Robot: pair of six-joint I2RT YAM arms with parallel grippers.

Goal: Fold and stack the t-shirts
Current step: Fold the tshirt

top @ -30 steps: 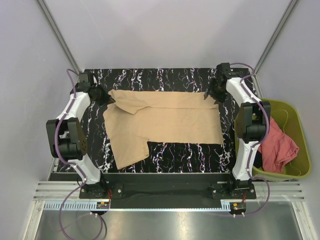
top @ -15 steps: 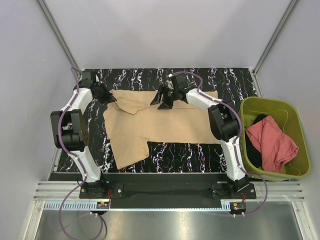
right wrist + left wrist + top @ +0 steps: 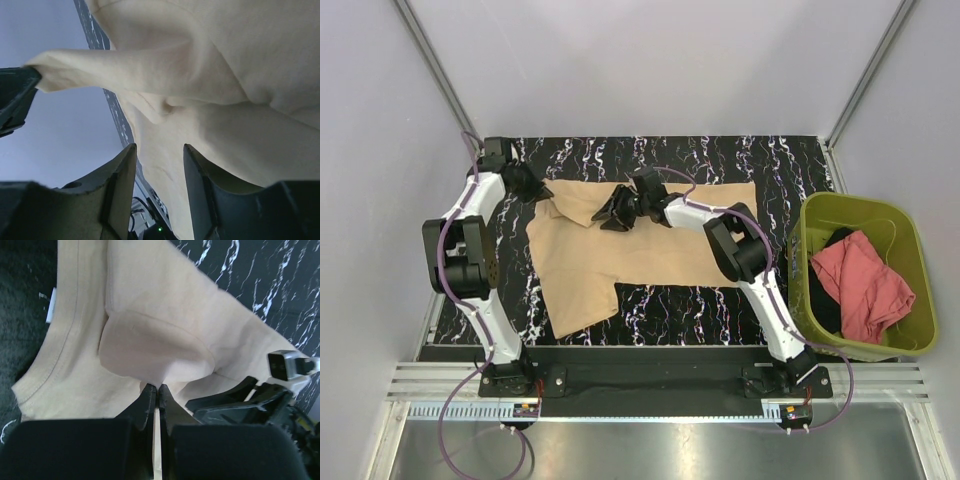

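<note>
Black marbled table (image 3: 720,160): tan t-shirt (image 3: 640,255) lengthwise left-right, collar left.

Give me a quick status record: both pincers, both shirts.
left pincer: shut on tan t-shirt, far-left corner pinched up
right pincer: open, poised over the tan cloth near the left pincer
tan t-shirt: spread on table, far side folded in
salmon-red t-shirt: crumpled in olive bin, right of table
stack: none yet

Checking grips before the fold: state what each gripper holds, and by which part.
Left gripper pinches the tan t-shirt by a raised fold beside its collar. Right gripper holds nothing: its jaws stand apart over the same shirt.
</note>
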